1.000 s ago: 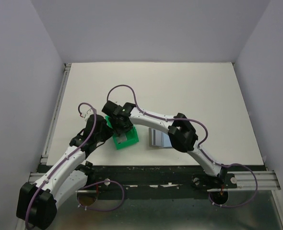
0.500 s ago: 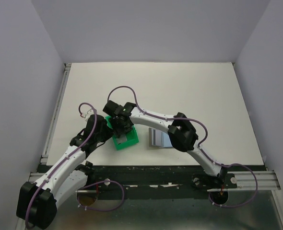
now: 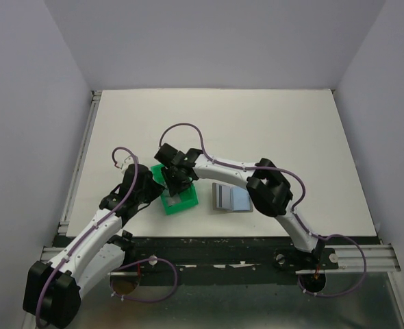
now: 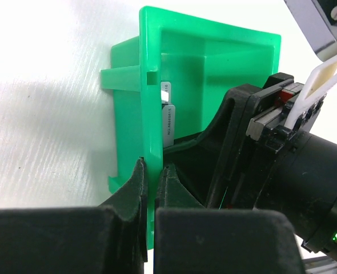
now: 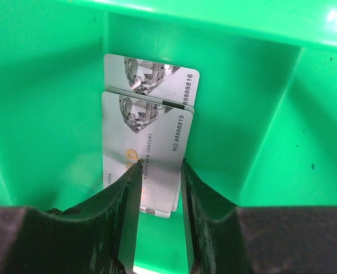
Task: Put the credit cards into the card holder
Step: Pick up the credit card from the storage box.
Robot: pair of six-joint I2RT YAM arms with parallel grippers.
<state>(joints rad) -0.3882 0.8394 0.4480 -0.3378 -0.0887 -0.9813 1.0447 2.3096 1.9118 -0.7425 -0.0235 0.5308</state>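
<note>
Right wrist: right claw (image 5: 160, 171) parted over credit cards (image 5: 145, 131); left claw (image 4: 153, 171) clamps the green bin (image 4: 214, 51).

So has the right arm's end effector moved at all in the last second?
Yes. The right end effector has shifted slightly toward the near side, further over the green plastic bin, which stayed put.

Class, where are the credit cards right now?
In the right wrist view, the credit cards sit overlapping inside the green bin, just beyond the right gripper.
</note>
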